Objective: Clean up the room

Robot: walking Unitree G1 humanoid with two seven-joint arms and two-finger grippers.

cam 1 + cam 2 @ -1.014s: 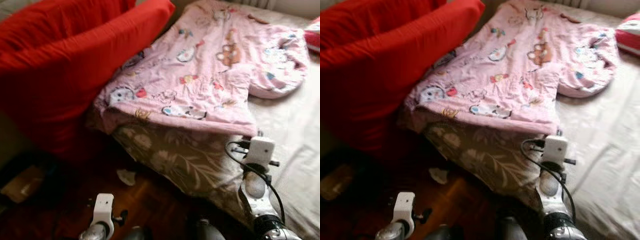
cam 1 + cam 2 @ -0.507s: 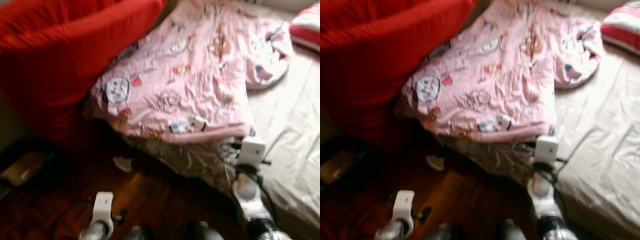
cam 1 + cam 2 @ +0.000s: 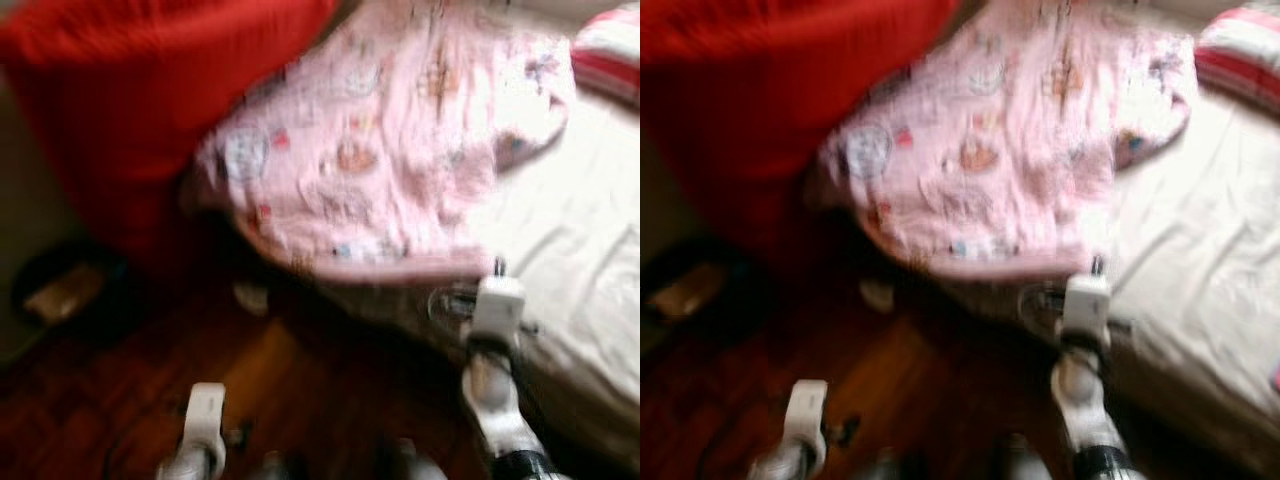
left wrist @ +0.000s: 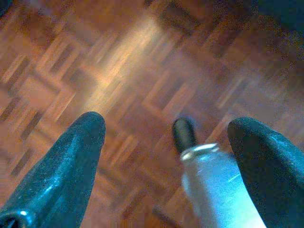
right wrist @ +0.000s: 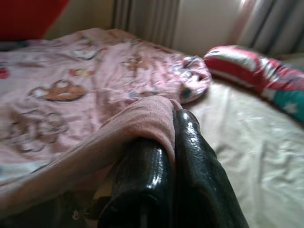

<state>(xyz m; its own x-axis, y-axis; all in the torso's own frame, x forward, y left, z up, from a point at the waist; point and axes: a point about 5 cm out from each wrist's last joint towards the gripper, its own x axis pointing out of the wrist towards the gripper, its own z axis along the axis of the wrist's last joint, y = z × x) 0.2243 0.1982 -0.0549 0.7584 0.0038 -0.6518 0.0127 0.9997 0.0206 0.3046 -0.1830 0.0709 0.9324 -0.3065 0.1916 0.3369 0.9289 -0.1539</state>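
right gripper is pinching the near edge of the pink blanket, now dragged closer to the bed edge than a second ago; blanket is lying ahead of the gripper. left gripper is hanging spread open over wooden floor.

Blanket lies on the bed, covering its left part and hanging over the near edge. Big cushion leans at the blanket's left. Striped pillow sits at the bed's far right. Floor in front and left of bed; small scrap on it near the blanket edge. Right gripper at the bed's near edge, blanket hem pinched between its fingers. Left gripper over the floor.
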